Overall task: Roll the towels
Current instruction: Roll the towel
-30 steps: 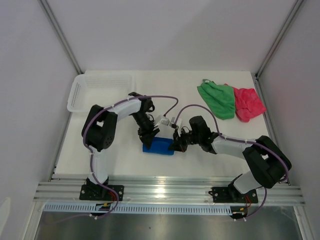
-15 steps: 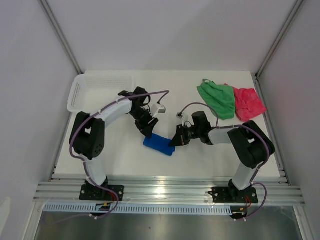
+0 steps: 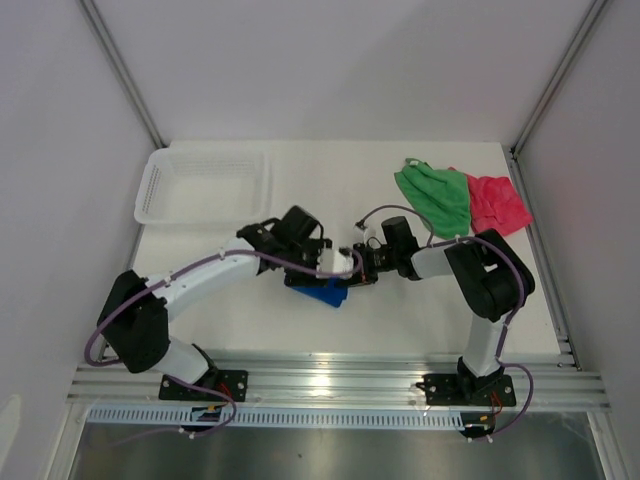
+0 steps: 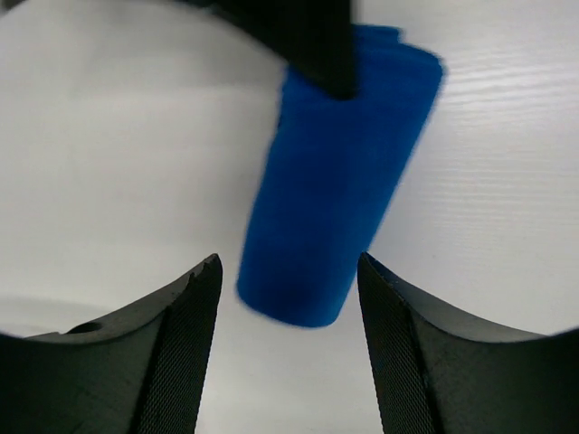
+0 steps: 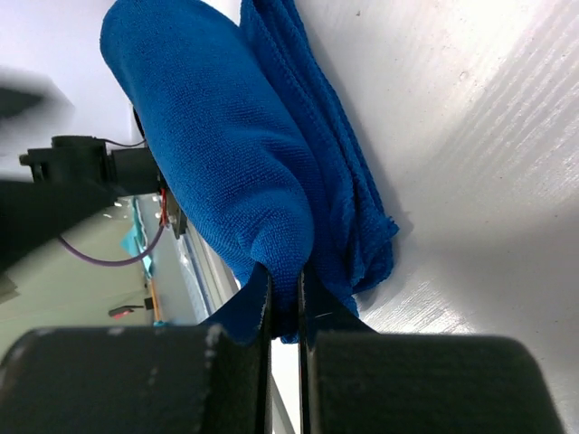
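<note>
One blue towel (image 5: 226,163) edge fills right gripper (image 5: 283,291).

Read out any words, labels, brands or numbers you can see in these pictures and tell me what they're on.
None: no readable text shows on the royal blue cloth towel, the bright green cloth towel, the pink-red cloth towel or the white plastic mesh basket.
</note>
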`<action>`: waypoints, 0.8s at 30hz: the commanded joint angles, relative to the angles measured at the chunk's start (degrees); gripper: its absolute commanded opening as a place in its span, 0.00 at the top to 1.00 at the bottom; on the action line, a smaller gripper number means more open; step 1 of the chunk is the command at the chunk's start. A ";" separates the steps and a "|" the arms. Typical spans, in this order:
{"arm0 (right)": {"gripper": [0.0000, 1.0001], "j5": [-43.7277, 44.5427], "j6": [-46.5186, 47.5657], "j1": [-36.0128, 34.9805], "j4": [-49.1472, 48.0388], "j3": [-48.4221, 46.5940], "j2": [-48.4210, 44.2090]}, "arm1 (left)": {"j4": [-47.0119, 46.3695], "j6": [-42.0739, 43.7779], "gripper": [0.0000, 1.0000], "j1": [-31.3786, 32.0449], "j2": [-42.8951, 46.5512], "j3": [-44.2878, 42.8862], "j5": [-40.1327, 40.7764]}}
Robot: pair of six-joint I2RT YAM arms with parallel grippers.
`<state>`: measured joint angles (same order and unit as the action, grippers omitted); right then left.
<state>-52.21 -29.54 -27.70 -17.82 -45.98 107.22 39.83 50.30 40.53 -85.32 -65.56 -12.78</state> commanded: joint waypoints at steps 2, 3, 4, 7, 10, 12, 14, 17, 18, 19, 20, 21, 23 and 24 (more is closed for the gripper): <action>0.95 4.04 -0.69 0.46 2.09 -0.87 2.56 | -11.16 14.73 0.34 7.01 1.30 8.41 5.39; 0.95 4.30 -0.52 0.46 2.27 -0.96 2.38 | -12.40 15.34 0.34 7.54 0.95 8.69 5.65; 0.95 4.57 -0.34 0.46 2.53 -0.87 2.29 | -13.28 15.35 0.34 8.33 0.51 8.69 5.92; 0.95 4.83 -0.17 0.46 2.71 -0.87 1.94 | -14.61 15.61 0.32 8.68 -0.64 8.87 5.04; 0.95 5.18 0.36 0.46 3.58 -1.22 1.94 | -14.70 16.67 0.31 9.47 -1.25 10.97 4.43; 0.95 5.27 0.71 0.46 3.85 -1.31 2.03 | -15.75 17.11 0.31 9.91 -1.86 12.38 4.51; 0.95 5.27 0.80 0.37 4.02 -1.31 1.94 | -16.02 16.41 0.31 10.18 -3.09 12.56 5.21; 0.95 5.36 0.62 0.54 4.55 -1.48 2.03 | -15.05 14.56 0.32 10.18 -5.73 11.25 6.53; 0.95 5.36 0.28 0.55 4.64 -1.57 2.12 | -14.79 13.60 0.33 10.18 -5.82 10.98 6.45; 0.95 5.45 0.10 0.72 5.34 -1.75 2.46 | -14.79 13.33 0.33 10.18 -5.13 11.15 5.84; 0.96 5.45 -0.08 0.98 5.69 -2.27 2.82 | -14.70 13.07 0.33 10.18 -4.42 11.16 5.14; 0.96 5.45 -0.51 1.07 6.04 -2.54 3.08 | -14.78 13.07 0.32 10.18 -3.90 11.42 4.52; 0.97 5.27 -1.22 1.25 6.84 -3.33 4.13 | -14.52 13.07 0.32 10.18 -3.71 11.51 4.42; 0.98 4.92 -1.83 1.42 6.84 -3.42 4.40 | -14.70 13.24 0.32 10.18 -4.06 11.59 4.77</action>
<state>-52.75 -31.55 -26.89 -14.22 -48.23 108.75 25.21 64.45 50.41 -90.43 -53.76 -6.57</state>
